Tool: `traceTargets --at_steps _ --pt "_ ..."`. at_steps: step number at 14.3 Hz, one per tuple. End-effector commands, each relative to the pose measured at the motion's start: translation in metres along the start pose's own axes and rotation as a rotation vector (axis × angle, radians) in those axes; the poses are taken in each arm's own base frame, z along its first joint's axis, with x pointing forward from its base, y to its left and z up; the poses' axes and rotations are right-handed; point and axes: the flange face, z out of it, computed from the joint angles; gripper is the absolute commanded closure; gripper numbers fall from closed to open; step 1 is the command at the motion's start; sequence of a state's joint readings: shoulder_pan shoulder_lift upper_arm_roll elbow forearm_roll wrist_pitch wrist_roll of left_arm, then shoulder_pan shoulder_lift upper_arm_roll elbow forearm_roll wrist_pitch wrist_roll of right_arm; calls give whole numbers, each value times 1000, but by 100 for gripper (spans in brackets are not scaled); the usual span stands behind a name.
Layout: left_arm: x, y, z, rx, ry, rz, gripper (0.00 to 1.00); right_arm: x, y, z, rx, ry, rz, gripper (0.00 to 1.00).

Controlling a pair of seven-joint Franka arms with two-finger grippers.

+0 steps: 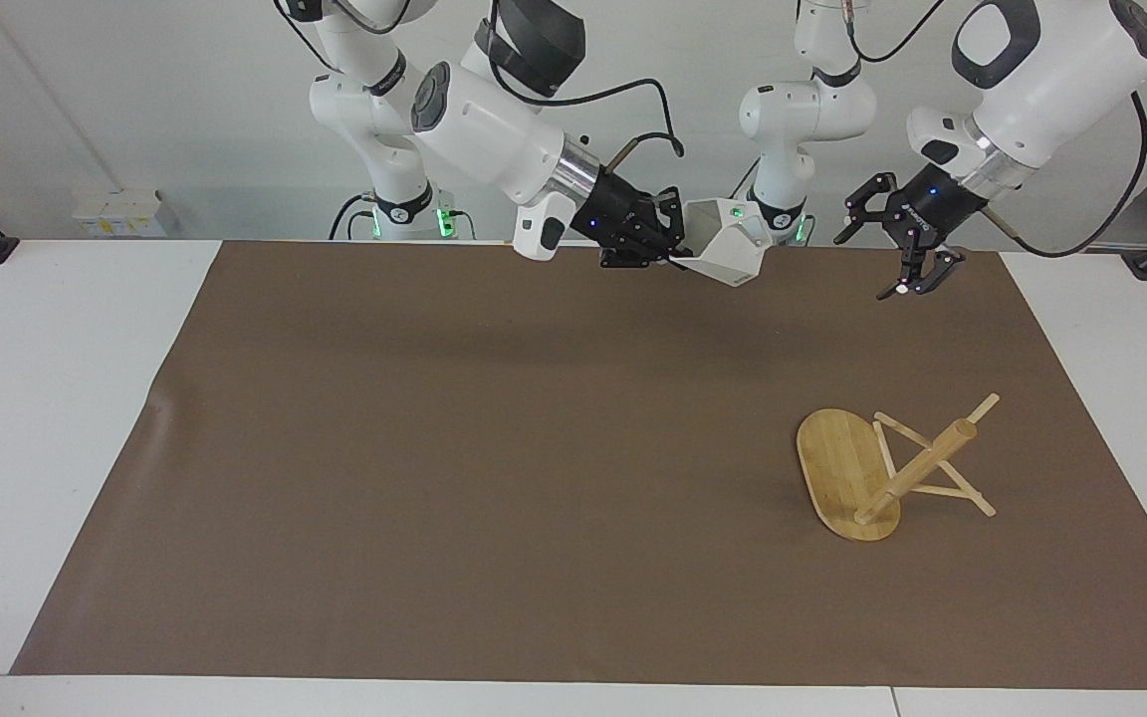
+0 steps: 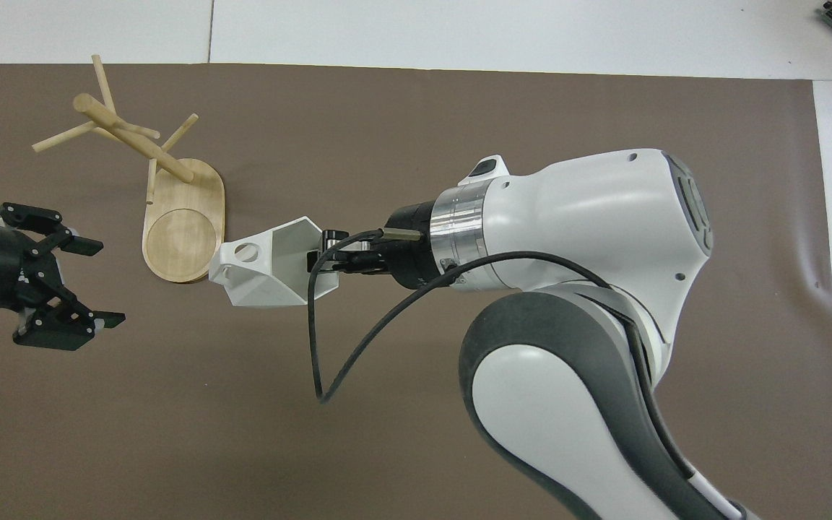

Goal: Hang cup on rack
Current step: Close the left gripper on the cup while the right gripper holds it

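A: R gripper (image 1: 671,257) status?

B: Clamped on the cup (image 1: 728,242), pinching one wall at the rim. Cup's up in the air, tipped sideways, mouth facing back along the R arm, handle w/ the round hole (image 2: 246,252) leading, pointing toward the L arm's end of the table. It's over the brown mat (image 1: 494,448), not touching it.

A: L gripper (image 1: 917,269)?

B: Fingers spread wide, holding nothing. Also raised over the mat, at the L arm's end, tips angled down.

A: Gap between cup and L gripper?

B: Well apart in the facing view. No contact.

A: Rack (image 1: 877,468)?

B: On the mat toward the L arm's end, farther from the robots than both grippers. Oval base (image 2: 185,224) sits flat on the mat, post (image 2: 134,141) and pegs stand up from the end of the base farther from the robots. Post only looks slanted from cam angle. No cup on any peg.

A: Cup vs rack from overhead?

B: Handle end shows right next to the base edge in the overhead view, but the cup's high up, so that's just overlap. Facing view shows clear space between them.

A: Table (image 1: 56,398)?

B: White, mat covers most of it.
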State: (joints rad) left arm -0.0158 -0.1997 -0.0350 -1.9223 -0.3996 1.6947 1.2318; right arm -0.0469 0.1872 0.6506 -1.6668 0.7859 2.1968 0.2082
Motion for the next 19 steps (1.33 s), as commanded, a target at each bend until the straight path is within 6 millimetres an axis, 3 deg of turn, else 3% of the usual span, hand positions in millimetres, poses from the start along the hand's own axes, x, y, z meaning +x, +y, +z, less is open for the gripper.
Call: traceTargets --at_steps 1,4,6,11,19 --pt "0 23 19 -11 96 60 0 4 -1 4 56 -36 56 100" --pt "3 22 42 -59 232 57 0 4 0 0 96 -58 94 100" --pt "17 30 53 -91 295 56 0 4 0 1 93 -52 93 100" --pt "35 46 61 -142 349 91 0 3 -3 3 100 -52 211 100" --pt "46 42 57 -103 419 113 0 4 -6 8 100 -17 171 100"
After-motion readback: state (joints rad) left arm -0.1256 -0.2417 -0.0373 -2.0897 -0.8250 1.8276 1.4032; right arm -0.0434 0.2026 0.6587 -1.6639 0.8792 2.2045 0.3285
